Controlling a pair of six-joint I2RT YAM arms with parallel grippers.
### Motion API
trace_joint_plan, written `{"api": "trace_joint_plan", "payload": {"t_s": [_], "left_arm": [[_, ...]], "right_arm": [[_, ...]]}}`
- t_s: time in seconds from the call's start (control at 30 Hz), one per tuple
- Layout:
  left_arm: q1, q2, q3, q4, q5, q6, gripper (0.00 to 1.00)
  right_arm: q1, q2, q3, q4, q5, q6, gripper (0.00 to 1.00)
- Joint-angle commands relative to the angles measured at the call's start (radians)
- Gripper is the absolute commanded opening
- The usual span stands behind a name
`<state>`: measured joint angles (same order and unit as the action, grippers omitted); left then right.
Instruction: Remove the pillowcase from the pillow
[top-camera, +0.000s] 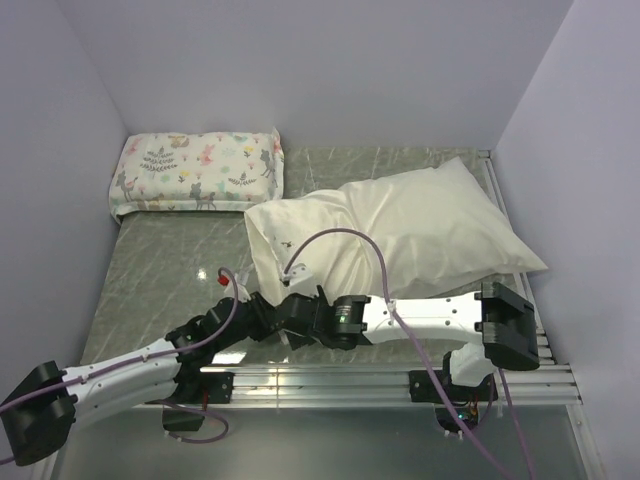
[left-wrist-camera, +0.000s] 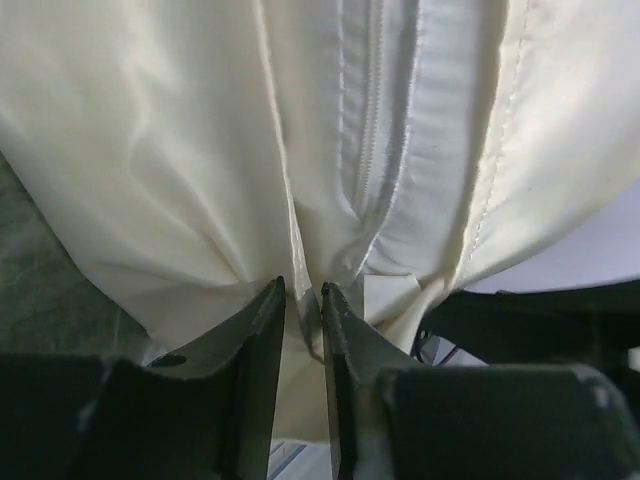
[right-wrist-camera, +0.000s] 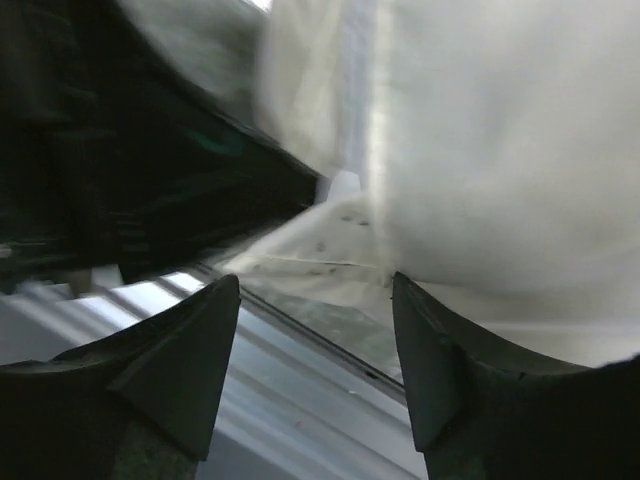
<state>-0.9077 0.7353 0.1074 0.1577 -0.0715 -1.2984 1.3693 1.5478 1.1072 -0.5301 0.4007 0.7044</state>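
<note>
rik: Left gripper (left-wrist-camera: 303, 300) is right at the lens, black fingers nearly closed with a fold of the cream pillowcase (left-wrist-camera: 150, 150) nipped between them. Looks like it's got the open end, by the near edge of the table (top-camera: 170, 270), yeah?

jo: yep, that's my read. There's a whiter band with a stitched seam showing in the gap, and I'd guess that's the pillow (left-wrist-camera: 440, 130) peeking out. The rest of it is inside the case, lying across the right side of the table, one corner right up against the little printed pillow (top-camera: 198, 170) in the far left corner.

rik: and the right gripper (right-wrist-camera: 315, 300)?

jo: wide open, nothing in it, hanging just beside that same end. Its view is blurry though. I'd call this the very start of the stripping step: one bit of the mouth gripped, case not pulled off yet.

rik: next move?

jo: probably the right one has to pin or grab the pillow itself so the left can drag the case off. The fabric's thin, a bit shiny and wrinkly, so it should slide. The filling's plump and squashy though, so it might just come along with it.
</note>
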Motion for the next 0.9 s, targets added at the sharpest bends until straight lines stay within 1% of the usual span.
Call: {"api": "trace_joint_plan", "payload": {"t_s": [0.0,0.03,0.1,0.13,0.23,0.33,0.4,0.47,0.5,0.53,0.6,0.63,0.67,0.7,0.73,0.8,0.87], "left_arm": [[-0.005,-0.042,0.025,0.005,-0.014,-0.007,0.28],[-0.005,-0.05,0.028,-0.003,-0.022,-0.007,0.28],[-0.005,-0.066,0.035,-0.02,-0.028,0.002,0.28],[-0.005,-0.068,0.049,-0.024,-0.03,0.007,0.28],[-0.007,-0.059,0.087,-0.066,-0.034,0.027,0.27],[-0.005,-0.073,0.127,-0.118,-0.045,0.05,0.28],[-0.005,-0.102,0.147,-0.148,-0.063,0.062,0.29],[-0.005,-0.116,0.16,-0.155,-0.07,0.067,0.31],[-0.005,-0.113,0.161,-0.179,-0.067,0.07,0.3],[-0.007,-0.096,0.16,-0.176,-0.06,0.07,0.26],[-0.005,-0.076,0.155,-0.165,-0.038,0.068,0.21],[-0.005,-0.067,0.138,-0.165,-0.025,0.065,0.19],[-0.005,-0.054,0.127,-0.111,-0.013,0.06,0.15],[-0.007,-0.051,0.103,-0.1,0.007,0.051,0.14],[-0.007,-0.047,0.092,-0.09,0.013,0.047,0.1],[-0.01,-0.043,0.063,-0.066,0.035,0.036,0.07],[-0.013,-0.037,0.049,-0.05,0.05,0.031,0.06]], "right_arm": [[-0.007,-0.035,-0.12,0.039,0.066,0.118,0.64],[-0.007,-0.06,-0.141,0.045,0.07,0.128,0.52],[-0.009,-0.077,-0.185,0.054,0.075,0.153,0.41],[-0.007,-0.081,-0.194,0.058,0.075,0.161,0.26],[-0.009,-0.087,-0.231,0.081,0.066,0.181,0.06],[-0.009,-0.104,-0.28,0.107,0.055,0.202,0.0],[-0.007,-0.12,-0.309,0.127,0.046,0.205,0.0],[0.008,-0.17,-0.326,0.148,0.052,0.214,0.13],[0.016,-0.21,-0.325,0.148,0.067,0.219,0.21],[0.034,-0.227,-0.319,0.147,0.079,0.222,0.31],[0.057,-0.264,-0.278,0.119,0.11,0.233,0.35],[0.069,-0.273,-0.259,0.105,0.148,0.237,0.4],[0.1,-0.281,-0.222,0.084,0.167,0.248,0.43],[0.111,-0.285,-0.204,0.078,0.188,0.253,0.48],[0.123,-0.287,-0.187,0.074,0.217,0.256,0.5],[0.142,-0.272,-0.15,0.084,0.243,0.267,0.57],[0.142,-0.241,-0.115,0.099,0.25,0.264,0.6]]}}
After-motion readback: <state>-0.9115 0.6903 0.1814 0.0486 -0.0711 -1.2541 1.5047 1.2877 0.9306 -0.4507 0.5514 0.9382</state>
